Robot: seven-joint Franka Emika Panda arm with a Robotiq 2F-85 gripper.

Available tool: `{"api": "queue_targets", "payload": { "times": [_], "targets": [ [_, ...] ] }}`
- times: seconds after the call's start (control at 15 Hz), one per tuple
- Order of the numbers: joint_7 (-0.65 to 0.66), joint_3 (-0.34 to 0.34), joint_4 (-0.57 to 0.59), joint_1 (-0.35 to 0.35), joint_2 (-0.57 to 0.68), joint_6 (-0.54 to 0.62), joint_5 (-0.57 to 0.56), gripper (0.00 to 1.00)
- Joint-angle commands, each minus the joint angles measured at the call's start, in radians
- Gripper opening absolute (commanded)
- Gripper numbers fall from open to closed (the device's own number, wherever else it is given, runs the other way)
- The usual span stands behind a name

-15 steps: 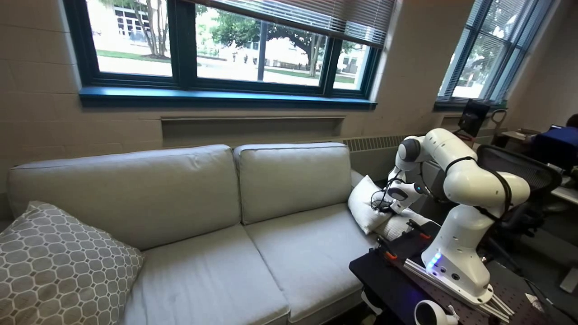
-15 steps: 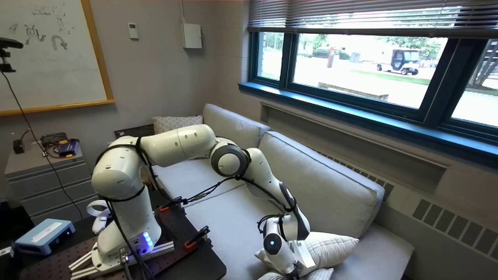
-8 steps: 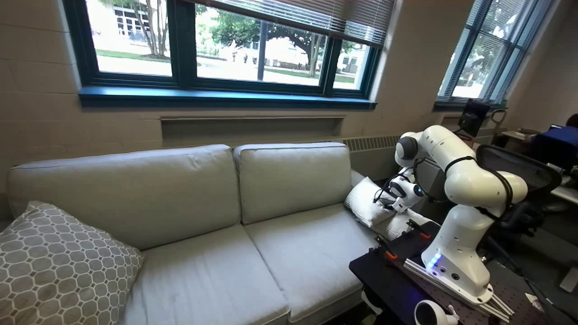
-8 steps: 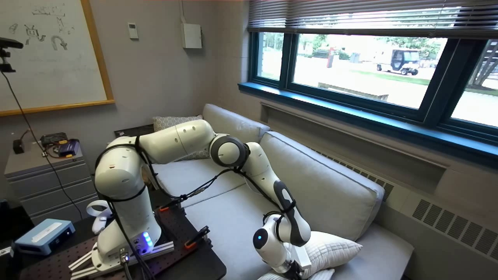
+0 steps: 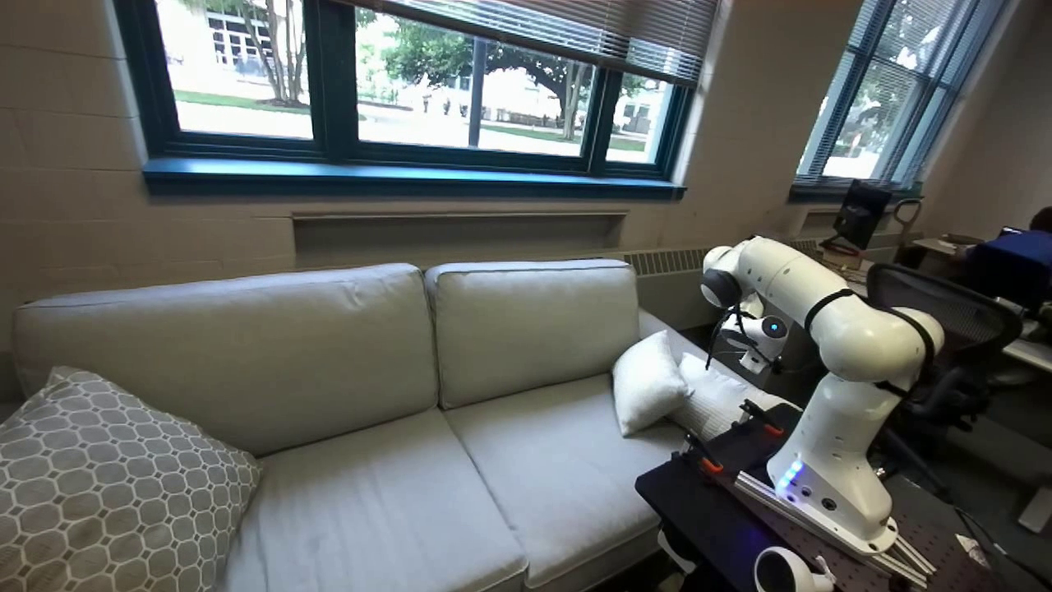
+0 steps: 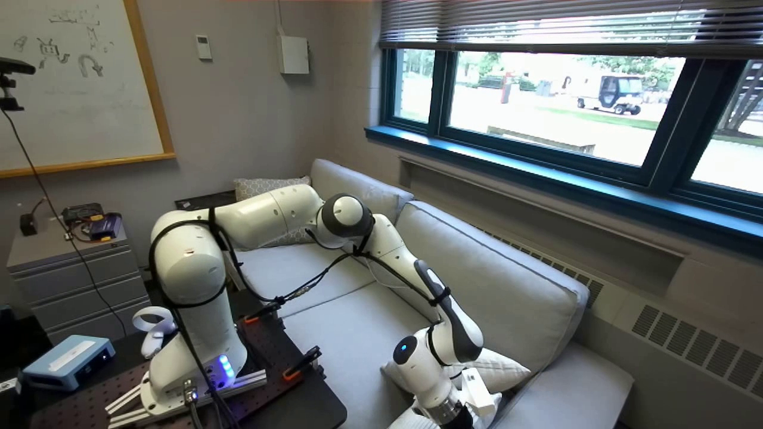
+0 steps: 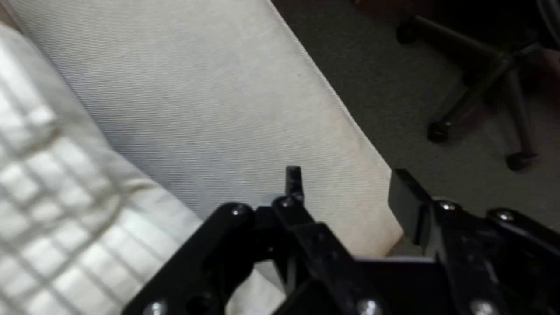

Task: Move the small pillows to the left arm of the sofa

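Observation:
A small white pillow [image 5: 649, 384] leans tilted at the sofa's right end in an exterior view. Beside it another small white pillow [image 5: 713, 400] lies flatter, toward the dark table. The pale sofa arm [image 7: 210, 109] runs across the wrist view, with a quilted white pillow [image 7: 65, 227] along its inner side. My gripper [image 7: 348, 175] is open over this arm, with only fabric and floor seen between its fingers. Both pillows are apart from its fingertips. In an exterior view the quilted pillow [image 6: 503, 370] shows partly behind my hand. Whether this arm is the left one, I cannot tell.
A large patterned pillow [image 5: 123, 485] covers the sofa's far end. My base stands on a dark table [image 5: 699, 510] with clamps [image 5: 703, 452] near its sofa-side edge. Beyond the sofa arm, office chair legs [image 7: 477, 96] stand on the floor.
My hand was down against the white pillow. It has moved away from it, toward the sofa arm. The pillow has shifted slightly toward the seat and now leans free.

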Motion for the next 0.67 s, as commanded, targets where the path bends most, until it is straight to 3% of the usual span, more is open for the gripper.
{"api": "queue_targets", "payload": {
  "times": [0.0,0.13,0.4,0.6],
  "targets": [
    [0.156,-0.113,-0.059,0.137,0.114,0.003,0.0,0.87],
    [0.159,-0.118,-0.096,0.175,0.111,0.02,0.0,0.99],
    [0.162,-0.149,-0.181,0.297,0.102,0.023,0.0,1.0],
    [0.172,-0.212,-0.26,0.442,0.101,0.003,0.0,1.0]
  ]
}}
